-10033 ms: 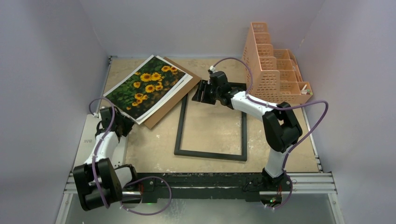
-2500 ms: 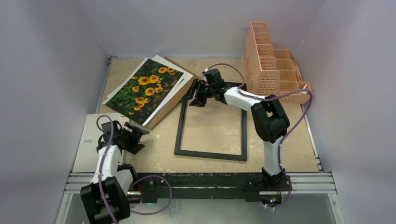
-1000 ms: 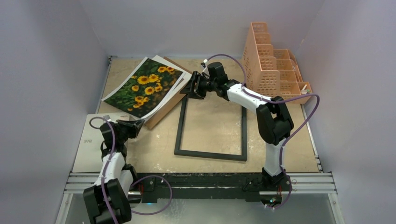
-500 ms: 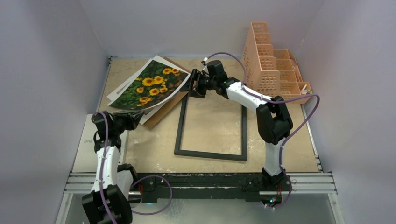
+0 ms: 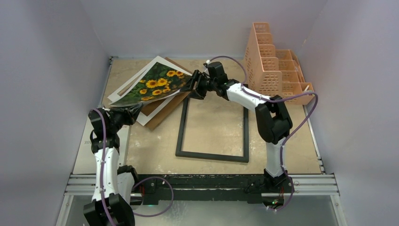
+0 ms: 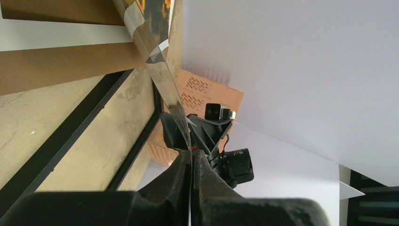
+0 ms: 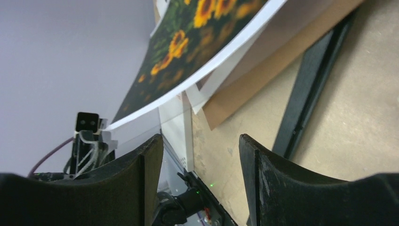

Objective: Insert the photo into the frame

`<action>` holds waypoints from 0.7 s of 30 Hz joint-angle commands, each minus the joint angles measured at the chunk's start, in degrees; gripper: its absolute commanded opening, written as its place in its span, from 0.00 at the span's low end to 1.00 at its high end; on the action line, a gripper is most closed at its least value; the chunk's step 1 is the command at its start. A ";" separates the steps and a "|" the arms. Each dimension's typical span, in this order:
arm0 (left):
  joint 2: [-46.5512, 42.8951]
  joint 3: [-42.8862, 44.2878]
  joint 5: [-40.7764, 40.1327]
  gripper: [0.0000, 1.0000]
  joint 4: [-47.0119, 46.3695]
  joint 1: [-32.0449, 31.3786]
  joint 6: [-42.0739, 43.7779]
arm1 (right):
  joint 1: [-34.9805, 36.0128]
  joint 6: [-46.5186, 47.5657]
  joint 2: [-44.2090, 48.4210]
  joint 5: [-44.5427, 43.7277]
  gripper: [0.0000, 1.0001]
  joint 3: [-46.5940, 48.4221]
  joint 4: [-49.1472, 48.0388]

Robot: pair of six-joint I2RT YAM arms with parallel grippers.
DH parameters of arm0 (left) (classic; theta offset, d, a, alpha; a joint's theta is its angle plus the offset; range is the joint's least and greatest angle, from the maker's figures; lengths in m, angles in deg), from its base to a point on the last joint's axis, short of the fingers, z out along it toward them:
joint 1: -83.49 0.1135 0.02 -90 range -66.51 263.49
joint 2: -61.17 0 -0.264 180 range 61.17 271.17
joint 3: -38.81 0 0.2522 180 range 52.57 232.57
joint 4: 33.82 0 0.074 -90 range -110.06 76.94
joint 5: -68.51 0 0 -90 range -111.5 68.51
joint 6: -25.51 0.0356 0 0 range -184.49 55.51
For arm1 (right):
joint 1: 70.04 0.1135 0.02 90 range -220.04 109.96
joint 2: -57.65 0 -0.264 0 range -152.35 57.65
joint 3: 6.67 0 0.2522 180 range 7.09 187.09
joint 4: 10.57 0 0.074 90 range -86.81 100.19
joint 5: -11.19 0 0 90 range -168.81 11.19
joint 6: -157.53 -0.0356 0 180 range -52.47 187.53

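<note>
Clamps the left gripper (image 5: 126, 113) tight on the near-left corner of the photo (image 5: 157, 85). Holds the sheet curved in the air above the brown backing board (image 5: 161, 114), long axis running toward the right gripper (image 5: 192, 84). Shows that one spread wide and empty, just beside the far-right corner. Probably must carry the sheet rightward onto the frame (image 5: 211, 157), flat on the table (image 5: 282, 150) just beside. Leaves enough room; peach organizer (image 5: 273, 70) well apart.

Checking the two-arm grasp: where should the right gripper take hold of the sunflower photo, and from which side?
Probably the white-bordered far-right edge of the sunflower photo, approached from the right with one finger above and one below. The sheet is thin, lifted and bowed, and the left gripper pinches its opposite near-left corner; the open right gripper faces that edge.
</note>
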 commanded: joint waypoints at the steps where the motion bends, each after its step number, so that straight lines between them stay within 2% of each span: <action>1: -0.92 1.72 1.99 0.00 1.59 -0.15 -8.10 | 0.42 -4.54 -3.01 2.49 0.61 1.34 -7.48; 5: -0.59 2.88 2.42 0.00 0.87 -0.17 -8.37 | 0.79 -5.63 -6.94 2.39 0.59 5.66 -4.26; 11: -1.10 4.12 2.77 0.00 2.19 -0.17 -8.54 | 1.04 -8.67 -7.31 1.63 0.59 5.05 -4.28; 16: -1.54 5.02 2.94 0.00 4.24 -0.17 -7.75 | 1.12 -12.84 -8.91 2.57 0.56 5.90 -5.73; 21: -1.91 5.06 2.96 0.00 5.26 -0.17 -7.26 | 1.13 -15.23 -7.80 3.60 0.48 3.82 -9.59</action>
